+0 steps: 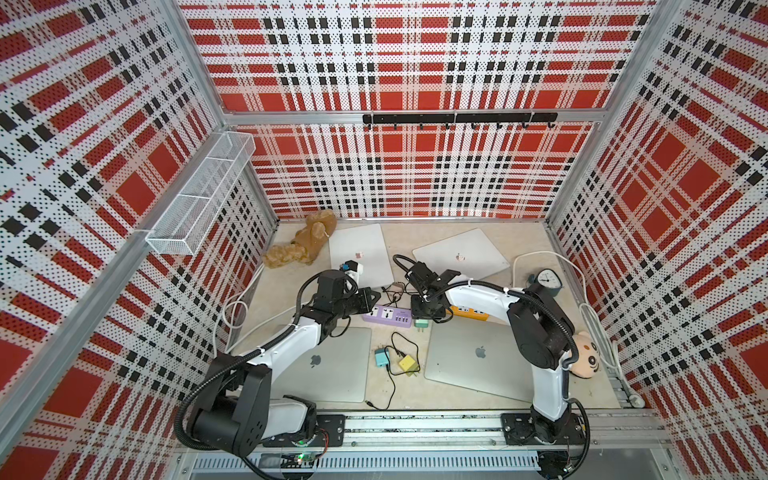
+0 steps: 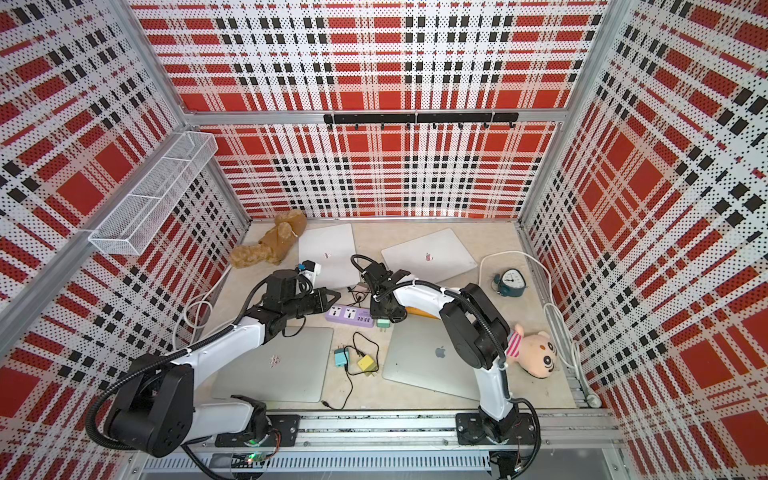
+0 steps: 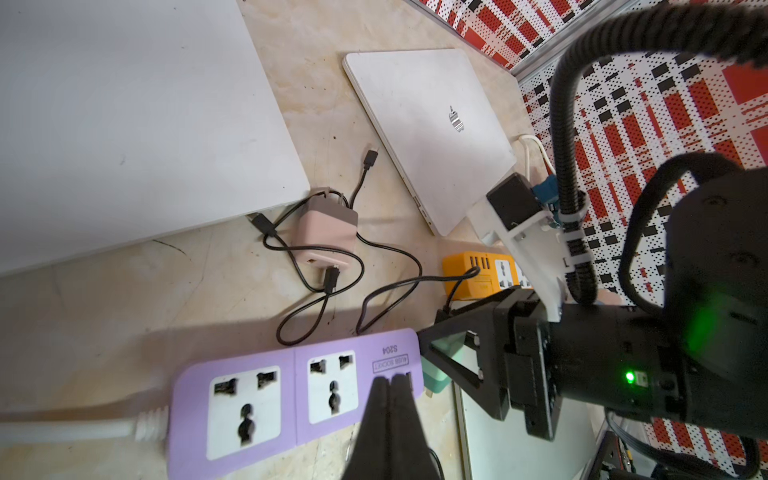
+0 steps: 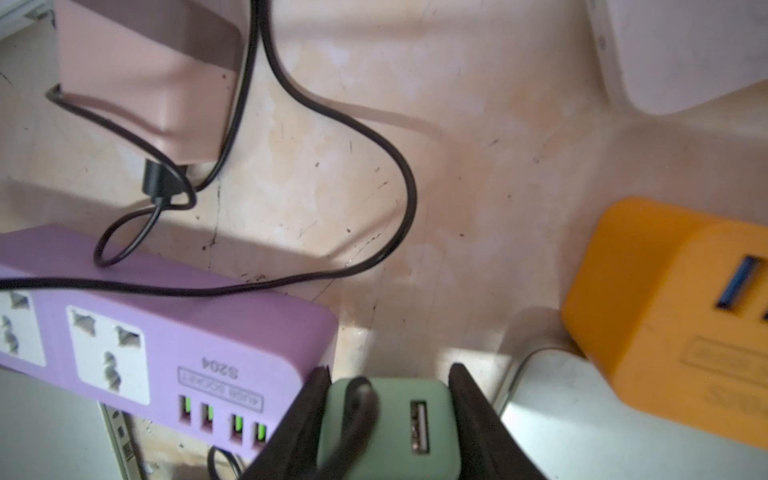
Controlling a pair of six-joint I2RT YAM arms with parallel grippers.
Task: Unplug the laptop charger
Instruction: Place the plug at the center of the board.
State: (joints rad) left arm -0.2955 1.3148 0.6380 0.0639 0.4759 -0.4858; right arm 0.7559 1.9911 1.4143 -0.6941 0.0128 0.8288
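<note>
The laptop charger (image 4: 399, 424) is a small green cube with a black cable in one of its USB ports. My right gripper (image 4: 390, 370) is shut on it, one finger on each side. In both top views the green charger (image 1: 421, 323) hangs just off the right end of the purple power strip (image 1: 386, 315), out of any socket, with its prongs bare. My left gripper (image 3: 390, 378) is shut with its tips up above the purple strip (image 3: 266, 395). Both of the strip's sockets stand empty.
An orange power strip (image 4: 665, 316) lies right of the charger. A pink charger (image 3: 328, 226) with looped black cables lies behind the purple strip. Several closed laptops (image 1: 478, 361) ring the spot. Teal (image 1: 380, 357) and yellow (image 1: 407, 363) chargers lie in front.
</note>
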